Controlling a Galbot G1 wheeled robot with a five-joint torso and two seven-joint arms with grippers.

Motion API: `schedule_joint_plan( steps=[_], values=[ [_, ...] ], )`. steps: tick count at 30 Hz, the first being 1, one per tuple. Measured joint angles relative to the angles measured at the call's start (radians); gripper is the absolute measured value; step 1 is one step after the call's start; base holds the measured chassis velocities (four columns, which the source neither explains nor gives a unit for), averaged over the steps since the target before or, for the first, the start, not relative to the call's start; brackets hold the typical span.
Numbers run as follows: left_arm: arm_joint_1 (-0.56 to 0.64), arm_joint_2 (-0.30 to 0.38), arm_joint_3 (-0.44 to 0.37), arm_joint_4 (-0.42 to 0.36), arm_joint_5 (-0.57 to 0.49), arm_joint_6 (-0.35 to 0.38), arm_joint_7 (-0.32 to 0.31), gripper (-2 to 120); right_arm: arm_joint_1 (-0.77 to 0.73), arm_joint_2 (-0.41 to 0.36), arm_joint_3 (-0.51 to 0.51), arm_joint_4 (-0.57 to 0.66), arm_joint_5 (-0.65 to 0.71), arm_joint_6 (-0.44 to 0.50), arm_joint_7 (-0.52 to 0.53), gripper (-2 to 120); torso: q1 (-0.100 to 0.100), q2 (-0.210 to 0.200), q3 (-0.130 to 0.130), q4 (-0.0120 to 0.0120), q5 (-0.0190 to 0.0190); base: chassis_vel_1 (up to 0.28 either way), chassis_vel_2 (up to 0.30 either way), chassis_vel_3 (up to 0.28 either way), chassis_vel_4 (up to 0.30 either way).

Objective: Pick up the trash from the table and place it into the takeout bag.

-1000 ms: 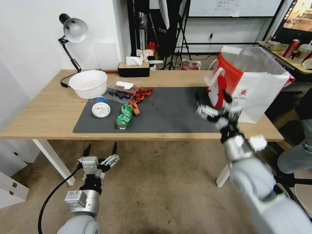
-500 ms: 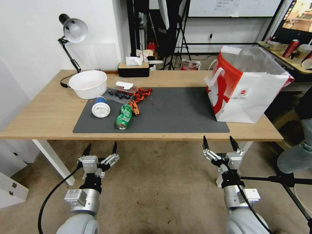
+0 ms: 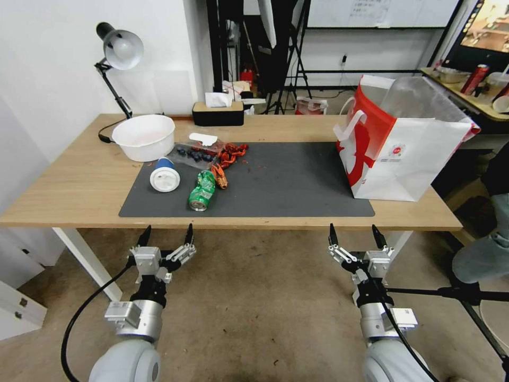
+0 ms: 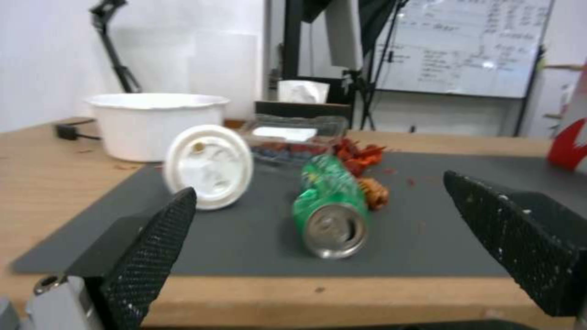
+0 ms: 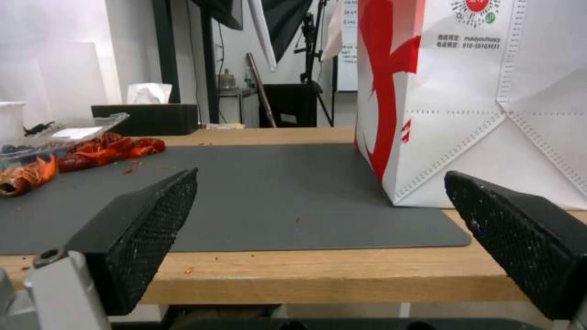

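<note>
On the table, trash lies on the left part of the dark mat: a blue white-lidded cup on its side, a crushed green can, red shells and a clear tray. The takeout bag stands upright at the right end. My left gripper is open in front of the table's front edge, facing the cup and can. Level with it, my right gripper is open and empty, facing the bag.
A white bowl, a desk lamp and a tissue box stand at the back left of the table. A person's leg and a stand's legs are on the floor at the right.
My right arm has drawn back from beside the bag to in front of the table's front edge. My left gripper has since risen slightly. The trash has not moved.
</note>
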Motion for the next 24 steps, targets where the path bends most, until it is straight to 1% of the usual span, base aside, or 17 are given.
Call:
schedule_joint_plan(
  steps=[1,3,4,6,7,8,9,11,13,14,17,22,24],
  values=[
    [-0.014,0.016,0.007,0.002,-0.026,0.015,0.000,100,0.000,0.001,0.000,0.000,0.000,-0.002,0.000,100,0.000,0.000,0.000,0.0000,0.0000,0.000,0.000,0.000,0.000],
    [-0.058,0.057,0.039,0.010,-0.112,0.059,-0.003,100,0.002,0.005,-0.001,0.000,-0.002,-0.006,-0.001,100,0.000,0.000,0.000,0.0000,0.0000,0.000,0.000,0.000,0.000],
    [-0.058,0.057,0.039,0.010,-0.112,0.059,-0.003,100,0.002,0.005,-0.001,0.000,-0.002,-0.006,-0.001,100,0.000,0.000,0.000,0.0000,0.0000,0.000,0.000,0.000,0.000],
    [-0.088,0.085,0.062,0.018,-0.168,0.093,-0.014,100,0.002,0.009,-0.001,0.000,-0.004,-0.011,-0.001,100,0.000,0.000,0.000,0.0000,0.0001,0.000,0.000,0.000,0.000],
    [-0.088,0.085,0.062,0.018,-0.168,0.093,-0.014,100,0.002,0.009,-0.001,0.000,-0.004,-0.011,-0.001,100,0.000,0.000,0.000,0.0000,0.0001,0.000,0.000,0.000,0.000],
    [-0.116,0.109,0.082,0.033,-0.210,0.120,-0.025,100,0.002,0.013,-0.001,0.001,-0.008,-0.014,-0.001,100,0.000,0.000,0.000,0.0001,0.0000,0.000,0.000,0.000,0.000],
    [-0.137,0.123,0.091,0.047,-0.230,0.133,-0.031,100,0.001,0.016,-0.001,0.002,-0.011,-0.015,-0.001,100,0.000,0.000,0.000,0.0000,-0.0001,0.000,0.000,0.000,0.000],
    [-0.146,0.128,0.093,0.053,-0.237,0.137,-0.033,100,0.001,0.018,-0.001,0.002,-0.012,-0.016,-0.001,100,0.000,0.000,0.000,0.0000,-0.0001,0.000,0.000,0.000,0.000],
    [-0.191,0.154,0.105,0.084,-0.269,0.166,-0.050,100,-0.003,0.026,-0.002,0.002,-0.021,-0.019,-0.001,100,0.000,0.000,0.000,0.0000,-0.0001,0.000,0.000,0.000,0.000],
    [-0.191,0.154,0.105,0.084,-0.269,0.166,-0.050,100,-0.003,0.026,-0.002,0.002,-0.021,-0.019,-0.001,100,0.000,0.000,0.000,0.0000,-0.0001,0.000,0.000,0.000,0.000],
    [-0.244,0.182,0.116,0.119,-0.295,0.202,-0.068,100,-0.006,0.038,-0.004,0.003,-0.029,-0.026,0.000,100,0.000,0.000,0.000,0.0000,0.0000,0.000,0.000,0.000,0.000],
    [-0.284,0.199,0.125,0.149,-0.306,0.229,-0.085,100,-0.006,0.042,-0.003,0.003,-0.033,-0.030,0.002,100,0.000,0.000,0.000,0.0001,0.0000,0.000,0.000,0.000,0.000],
    [-0.312,0.214,0.134,0.172,-0.308,0.252,-0.102,100,-0.006,0.045,-0.002,0.003,-0.035,-0.032,0.003,100,0.000,0.000,0.000,0.0001,0.0000,0.000,0.000,0.000,0.000]
  ],
)
